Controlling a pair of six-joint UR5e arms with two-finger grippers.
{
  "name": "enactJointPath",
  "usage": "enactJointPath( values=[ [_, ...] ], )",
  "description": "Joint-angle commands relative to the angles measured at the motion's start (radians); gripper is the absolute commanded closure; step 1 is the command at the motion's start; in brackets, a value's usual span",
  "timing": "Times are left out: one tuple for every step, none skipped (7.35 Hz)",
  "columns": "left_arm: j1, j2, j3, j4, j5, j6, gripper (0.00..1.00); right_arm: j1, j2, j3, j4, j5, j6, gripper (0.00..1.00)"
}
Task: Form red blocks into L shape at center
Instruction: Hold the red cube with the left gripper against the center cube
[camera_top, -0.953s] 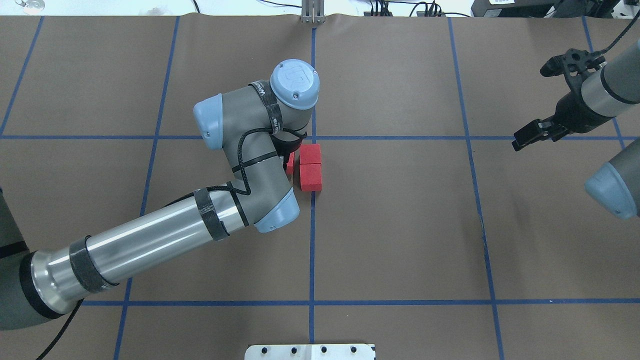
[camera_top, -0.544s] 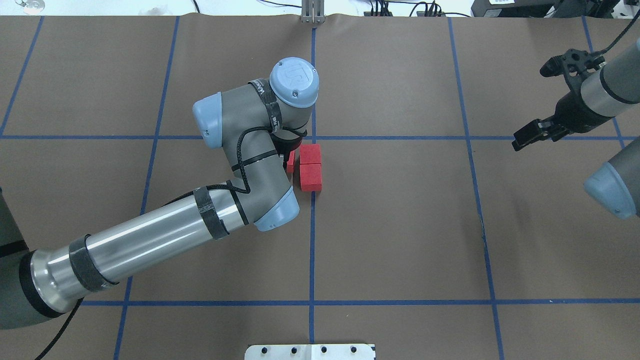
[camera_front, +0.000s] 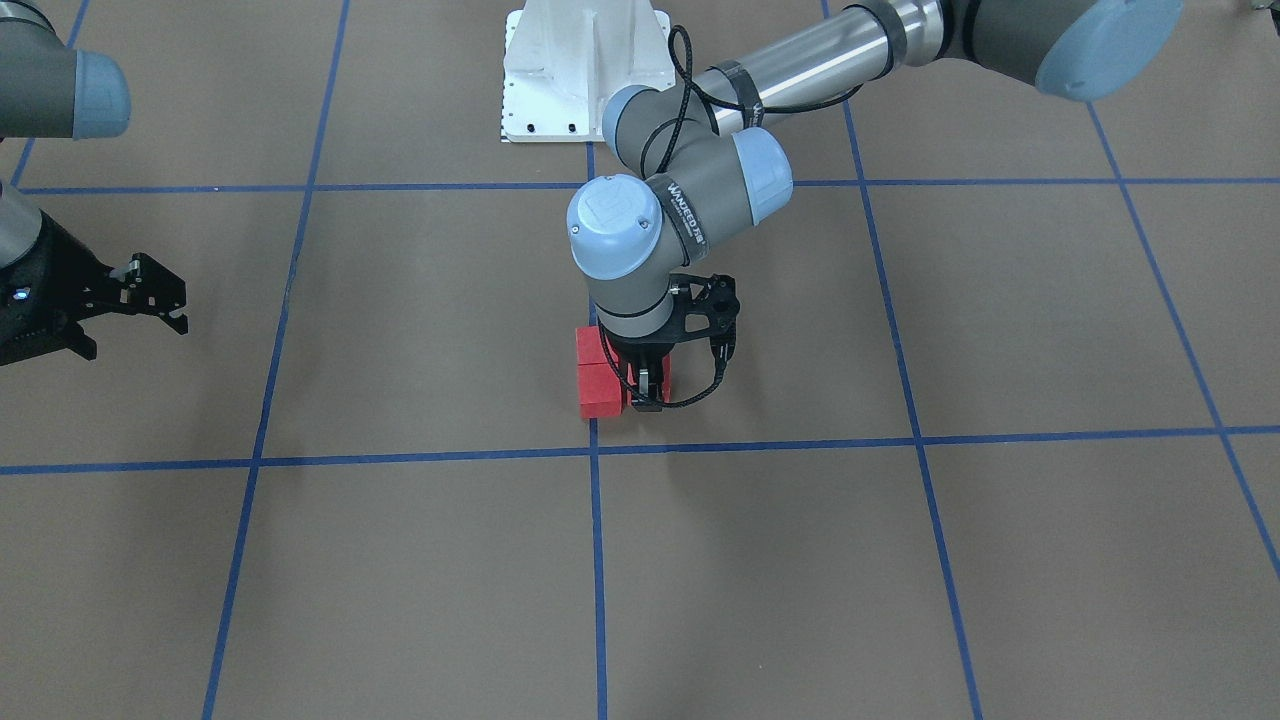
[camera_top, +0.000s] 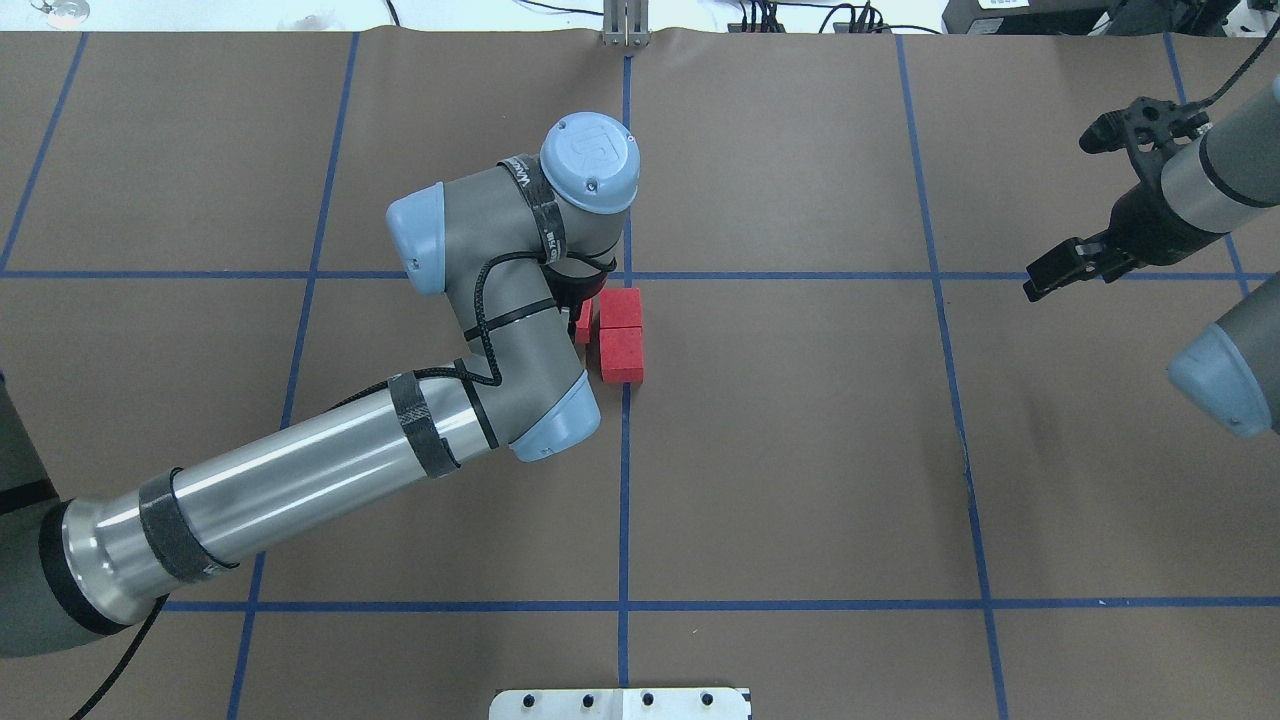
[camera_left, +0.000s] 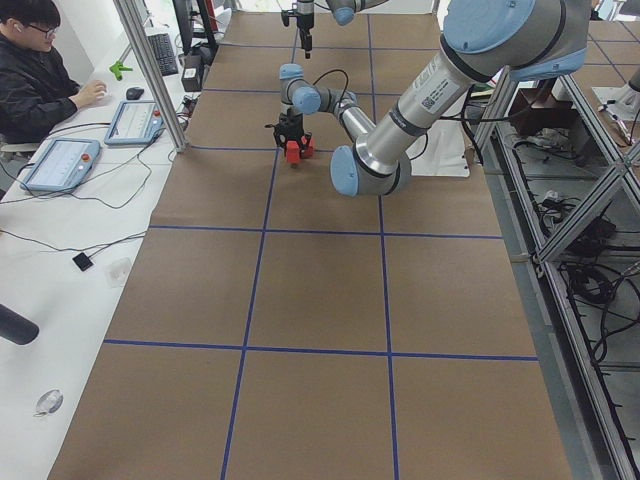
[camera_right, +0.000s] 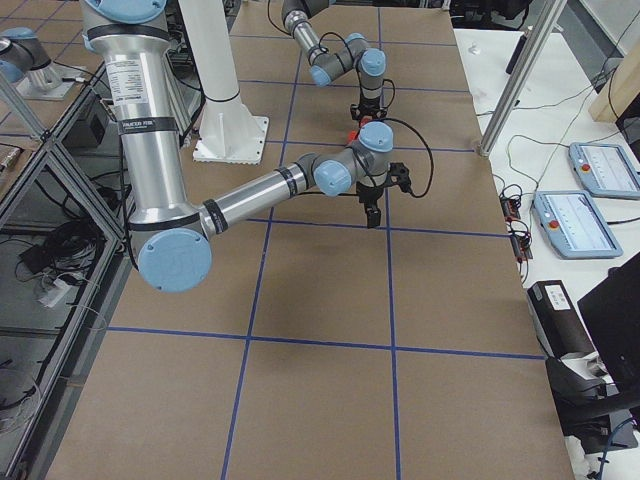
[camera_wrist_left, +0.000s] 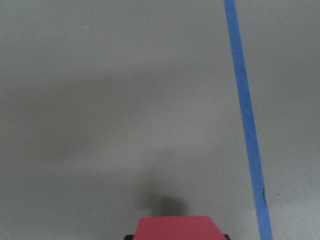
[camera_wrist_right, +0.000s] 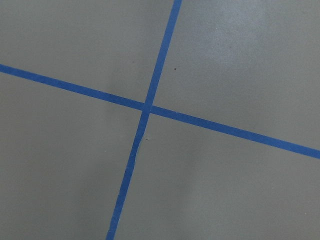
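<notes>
Near the blue tape crossing (camera_front: 593, 452), our left gripper (camera_front: 645, 392) is clamped on a small matte red cube (camera_wrist_left: 175, 227), now nudged beside the far red cube (camera_top: 621, 307). Nearly an L.

In the front-facing view, the black fingers of the left gripper (camera_front: 648, 388) screen one small matte red cube (camera_wrist_left: 175, 227). Contact between this cube and the two other red cubes (camera_top: 621, 355) cannot be confirmed.

In the overhead view, the grey wrist joint (camera_top: 520, 300) of the left arm covers most of the left gripper. It also covers most of the cube, and only a narrow red strip shows.

In the left wrist view, the bottom edge cuts off the cube, and only its upper portion shows.

In both side views, the cubes are too small to separate.
</notes>
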Motion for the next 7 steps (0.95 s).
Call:
enactJointPath(
  values=[
    [0.0,0.0,0.002,-0.001,0.001,-0.001,1.0,0.0,0.0,0.001,-0.001,0.0,0.0,0.01],
    [0.0,0.0,0.0,-0.001,0.0,-0.001,1.0,0.0,0.0,0.003,-0.001,0.0,0.0,0.01],
    [0.0,0.0,0.0,-0.004,0.001,-0.001,1.0,0.0,0.0,0.001,0.001,0.0,0.0,0.01],
    [0.0,-0.002,0.0,-0.007,0.001,-0.001,1.0,0.0,0.0,0.003,0.001,0.0,0.0,0.01],
    [0.0,-0.002,0.002,-0.027,0.003,-0.003,1.0,0.0,0.002,0.001,0.001,0.0,0.0,0.01],
    [0.0,-0.002,0.0,-0.027,0.003,-0.003,1.0,0.0,0.002,0.0,0.001,0.0,-0.001,0.01],
    [0.0,-0.002,0.0,-0.027,0.004,-0.004,1.0,0.0,0.003,-0.002,0.001,0.0,0.0,0.01]
  ],
)
